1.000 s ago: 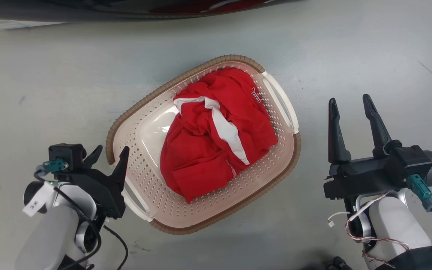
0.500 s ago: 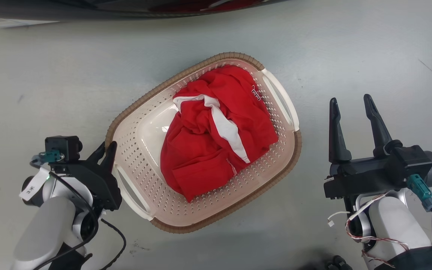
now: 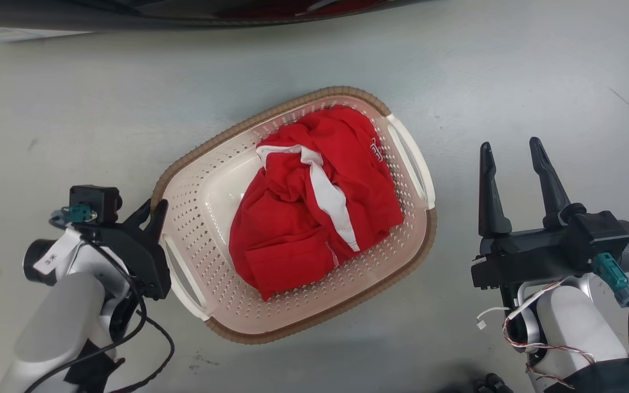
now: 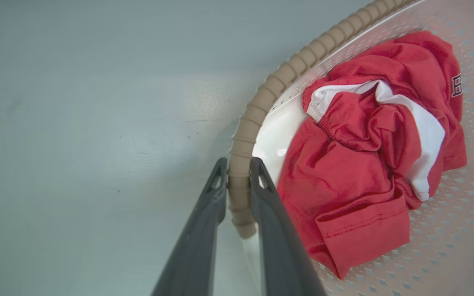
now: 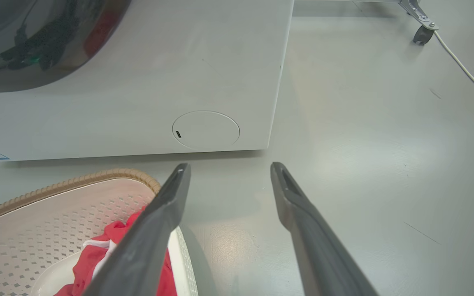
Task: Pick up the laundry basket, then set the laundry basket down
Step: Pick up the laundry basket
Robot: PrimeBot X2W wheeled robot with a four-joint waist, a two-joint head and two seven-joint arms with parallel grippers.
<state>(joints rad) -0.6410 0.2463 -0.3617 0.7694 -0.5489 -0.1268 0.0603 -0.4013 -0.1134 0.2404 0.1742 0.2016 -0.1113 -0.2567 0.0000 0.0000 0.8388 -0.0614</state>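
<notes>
One claw on: left gripper (image 3: 150, 210) pinches the laundry basket (image 3: 205, 224) by its brown rim (image 4: 261, 100) near the left handle (image 3: 181, 279), right gripper (image 3: 509, 144) gapes empty beside it; pick-up step, next is turning the basket straight, then letting go; can't tell if the base is off the floor (image 3: 74, 109).

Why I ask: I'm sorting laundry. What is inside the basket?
Inside the basket lies a crumpled red garment with a white band. Bare smooth bottom shows beside it; anything beneath the cloth is covered and cannot be seen.
</notes>
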